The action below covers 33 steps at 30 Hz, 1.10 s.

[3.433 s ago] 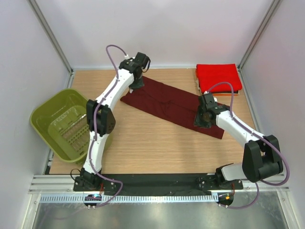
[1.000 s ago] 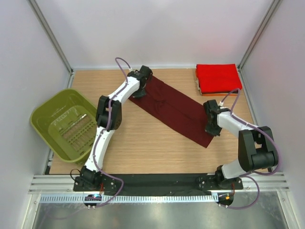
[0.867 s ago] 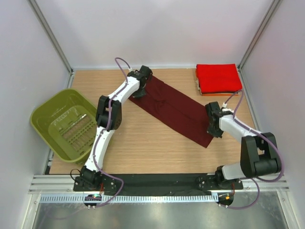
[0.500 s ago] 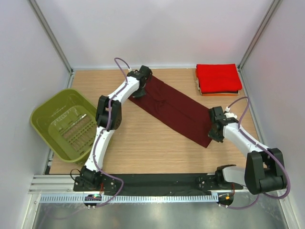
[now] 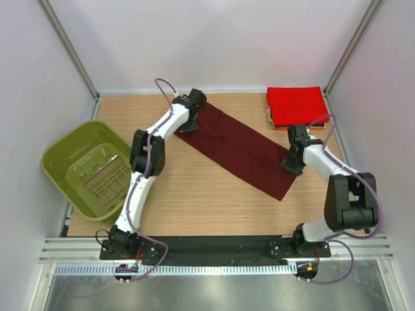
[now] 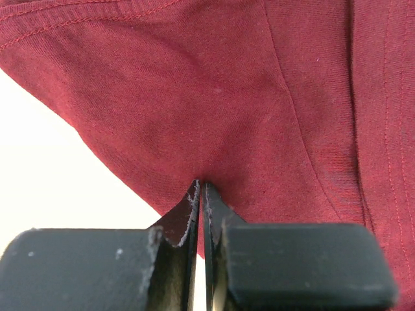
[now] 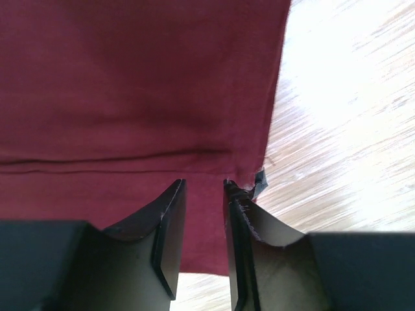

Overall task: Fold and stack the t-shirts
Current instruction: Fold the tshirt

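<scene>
**Top external view: maroon t-shirt laid out on the tabletop, pinched at its far end only**

At the near edge, both arm bases are seen bolted side by side. On the left, an olive-green basket (image 5: 69, 140) is set on the tabletop (image 5: 194, 194), well apart from the cloth.

The dark maroon t-shirt (image 5: 237, 150) is laid as a long folded strip running diagonally, from near right to far left, in the middle of the tabletop. The right arm (image 5: 324, 162) is brought to the strip's near-right end. In the right wrist view, the right jaws are seen spread a little, with a clear gap between them. They are placed over the hem at the cloth's corner, and no cloth is gripped.

The left arm (image 5: 146, 152) is reached out to the far-left end of the strip. In the left wrist view, the left jaws are seen pressed together, pinching a small peak of the maroon cloth at its edge.

In the far right corner, a bright red t-shirt (image 5: 297, 105) is kept folded as a rectangle on a stack, with thin orange layers (image 5: 270, 116) shown at its left edge.
</scene>
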### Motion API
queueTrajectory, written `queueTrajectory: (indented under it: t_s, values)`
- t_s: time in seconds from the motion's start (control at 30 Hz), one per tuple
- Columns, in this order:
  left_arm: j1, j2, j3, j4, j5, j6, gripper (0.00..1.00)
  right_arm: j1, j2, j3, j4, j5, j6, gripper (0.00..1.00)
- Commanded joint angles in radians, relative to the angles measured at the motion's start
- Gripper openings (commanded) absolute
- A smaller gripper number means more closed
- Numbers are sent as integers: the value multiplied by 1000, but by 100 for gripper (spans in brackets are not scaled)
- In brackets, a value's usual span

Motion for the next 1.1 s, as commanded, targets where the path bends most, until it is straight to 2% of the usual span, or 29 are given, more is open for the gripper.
queueTrajectory:
  t_s: [0.0, 0.3, 0.47, 0.6, 0.63, 0.7, 1.07]
  values:
    - [18, 24, -29, -3, 22, 3, 4, -20, 38, 56, -3, -15, -40, 37]
    - [18, 25, -32, -6, 32, -8, 4, -34, 118, 68, 3, 15, -61, 40]
    - [19, 25, -35, -7, 29, -8, 4, -34, 110, 40, 26, 15, -43, 37]
    - [19, 27, -36, -9, 22, -8, 4, -32, 98, 20, 29, 47, -27, 21]
    - [18, 27, -36, -12, 20, -8, 4, -34, 95, 20, 22, 58, -26, 10]
    - [19, 30, -36, -12, 15, -8, 3, -38, 84, 13, 16, 73, -23, 3]
    - [21, 37, -32, -13, 18, -11, 3, -86, 25, -27, 17, 63, -38, 1]
